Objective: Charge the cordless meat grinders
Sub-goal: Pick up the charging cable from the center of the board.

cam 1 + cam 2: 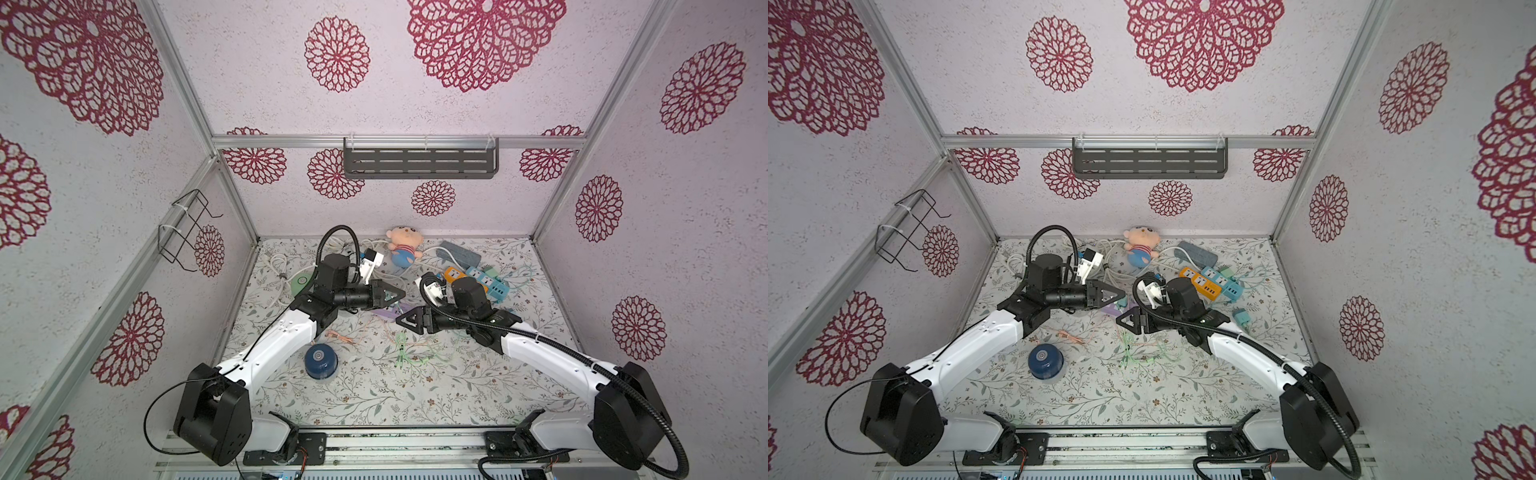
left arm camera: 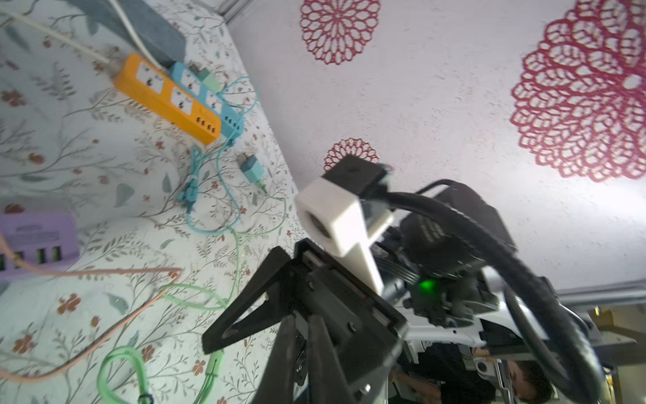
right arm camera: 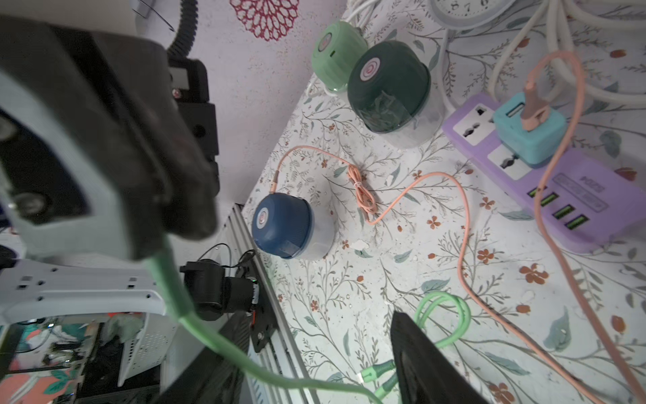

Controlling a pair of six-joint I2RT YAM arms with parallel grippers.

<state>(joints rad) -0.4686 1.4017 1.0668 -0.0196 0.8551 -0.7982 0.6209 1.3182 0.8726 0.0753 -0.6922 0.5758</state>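
1. My left gripper (image 1: 401, 294) hangs over the middle of the floral table (image 1: 457, 395), its jaws pressed together on a light green cable (image 3: 190, 314) that trails down toward the tabletop.
2. My right gripper (image 1: 397, 320) meets it nearly tip to tip, just at its 6 o'clock in both top views. Its jaws are spread, and the cable passes between them.
3. The navy blue grinder (image 1: 321, 360) stands upright at the table's 8 o'clock, well apart from both grippers.
4. The light green grinder (image 3: 335, 52) and dark green grinder (image 3: 388, 84) stand side by side at 10 o'clock, largely hidden under my left arm in both top views.
5. The purple power strip (image 3: 559, 182) lies mid-table beneath the grippers with a teal adapter (image 3: 529, 136) plugged in. A peach cable (image 3: 465, 245) runs from it to the navy grinder; I cannot tell whether that end is plugged in.
6. The orange power strip (image 2: 167, 98) and blue power strip (image 2: 232, 122) lie at 2 o'clock, and a plush doll (image 1: 404, 246) at 12.
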